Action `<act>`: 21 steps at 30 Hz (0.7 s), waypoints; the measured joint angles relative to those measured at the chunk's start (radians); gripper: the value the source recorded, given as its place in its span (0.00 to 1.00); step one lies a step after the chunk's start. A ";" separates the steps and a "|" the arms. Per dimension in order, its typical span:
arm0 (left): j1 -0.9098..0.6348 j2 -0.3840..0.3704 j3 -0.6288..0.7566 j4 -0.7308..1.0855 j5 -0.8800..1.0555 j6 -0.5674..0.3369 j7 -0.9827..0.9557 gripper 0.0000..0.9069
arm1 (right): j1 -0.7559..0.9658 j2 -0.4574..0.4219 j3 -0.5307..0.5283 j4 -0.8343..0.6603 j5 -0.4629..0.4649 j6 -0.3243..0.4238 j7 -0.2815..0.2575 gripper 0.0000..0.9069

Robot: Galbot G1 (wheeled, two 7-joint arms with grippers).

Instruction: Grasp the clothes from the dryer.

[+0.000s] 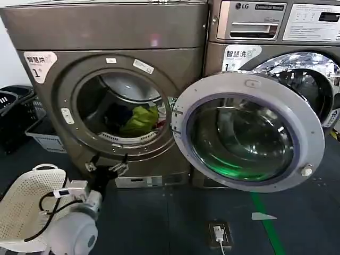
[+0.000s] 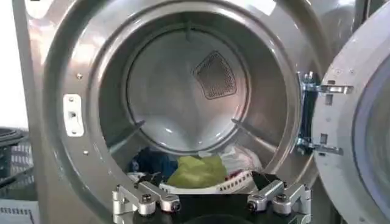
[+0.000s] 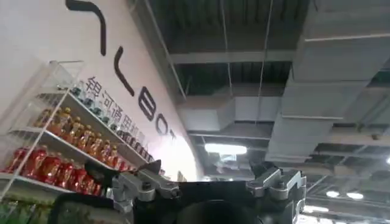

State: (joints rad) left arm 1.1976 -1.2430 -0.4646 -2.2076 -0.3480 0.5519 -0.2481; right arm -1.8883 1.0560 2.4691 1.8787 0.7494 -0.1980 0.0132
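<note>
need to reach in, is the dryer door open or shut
Open: the dryer door is swung wide to the right, leaving the clothes exposed in the drum.

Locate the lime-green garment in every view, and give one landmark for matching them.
Head view: lime-green garment low in the dryer drum, beyond the left gripper.
Left wrist view: low in the drum, past the open gripper.
Right wrist view: absent.
Shared landmark: door hinge.
</note>
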 measured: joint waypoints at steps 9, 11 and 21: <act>-0.011 -0.003 0.003 0.009 0.003 0.000 0.001 1.00 | 0.003 0.000 0.002 -0.001 0.005 0.002 -0.002 1.00; -0.013 -0.003 0.006 0.011 0.004 0.000 0.001 1.00 | 0.003 0.002 0.002 -0.001 0.005 0.002 -0.002 1.00; -0.019 -0.004 0.011 0.016 0.005 0.000 0.001 1.00 | 0.003 0.001 0.003 0.000 0.015 0.002 -0.009 1.00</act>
State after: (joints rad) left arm 1.1781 -1.2467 -0.4534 -2.1917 -0.3431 0.5519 -0.2466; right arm -1.8855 1.0574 2.4723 1.8785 0.7647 -0.1959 0.0040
